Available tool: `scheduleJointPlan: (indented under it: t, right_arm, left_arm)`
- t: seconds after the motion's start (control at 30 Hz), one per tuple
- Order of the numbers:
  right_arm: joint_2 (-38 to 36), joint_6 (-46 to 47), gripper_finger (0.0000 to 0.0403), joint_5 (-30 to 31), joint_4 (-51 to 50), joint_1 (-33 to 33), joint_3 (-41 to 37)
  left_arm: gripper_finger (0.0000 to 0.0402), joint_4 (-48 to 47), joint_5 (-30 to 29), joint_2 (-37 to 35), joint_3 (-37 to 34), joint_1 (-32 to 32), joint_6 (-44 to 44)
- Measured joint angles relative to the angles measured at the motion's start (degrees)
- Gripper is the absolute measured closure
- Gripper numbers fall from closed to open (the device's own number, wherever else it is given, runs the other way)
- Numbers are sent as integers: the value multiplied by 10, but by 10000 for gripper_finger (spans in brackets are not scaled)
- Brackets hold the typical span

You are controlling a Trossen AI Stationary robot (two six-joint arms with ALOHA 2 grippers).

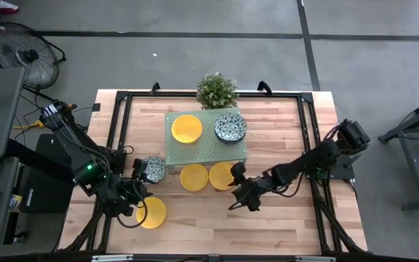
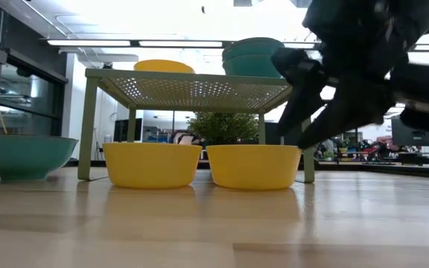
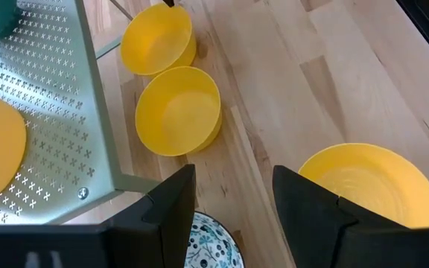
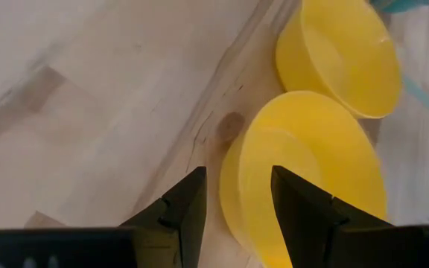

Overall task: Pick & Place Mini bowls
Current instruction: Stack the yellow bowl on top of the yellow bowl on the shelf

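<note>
Both grippers stand open and empty. The right gripper [image 1: 236,191] hangs just beside a yellow bowl [image 1: 222,175] at the rack's [image 1: 206,149] front edge. The left gripper [image 1: 141,191] hovers between a patterned bowl [image 1: 153,169] and a lone yellow bowl [image 1: 151,212]; bare table [image 1: 282,225] lies along the front.

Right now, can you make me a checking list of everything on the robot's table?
Surface: wooden table, with a green perforated stand on it.
Job's things: one yellow bowl and patterned bowls on the stand; two yellow bowls in front of it; another yellow one and a patterned one near the left arm.
Clutter: potted plant.
Pincers: left pincer open, empty; right pincer open beside a yellow bowl.
Cables: along the left arm.
Surroundings: fan, concrete floor.
</note>
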Motion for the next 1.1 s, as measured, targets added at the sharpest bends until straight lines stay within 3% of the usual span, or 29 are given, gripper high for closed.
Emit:
scheduleJointPlan:
  t: [0.2, 0.47, 0.6, 0.83, 1.1]
  right_arm:
    - [44, -10, 263, 16, 11, -5, 0]
    - [48, 0, 267, 21, 21, -12, 0]
    - [48, 25, 295, 9, 17, -11, 0]
    - [48, 52, 392, 5, 11, 3, 0]
    - [48, 114, 400, -30, -90, 34, 72]
  left_arm:
    - [227, -1, 0, 0, 0, 0, 0]
    - [227, -2, 2, 0, 0, 0, 0]
    - [227, -2, 3, 0, 0, 0, 0]
    - [227, -2, 7, 0, 0, 0, -8]
    - [227, -2, 20, 0, 0, 0, -12]
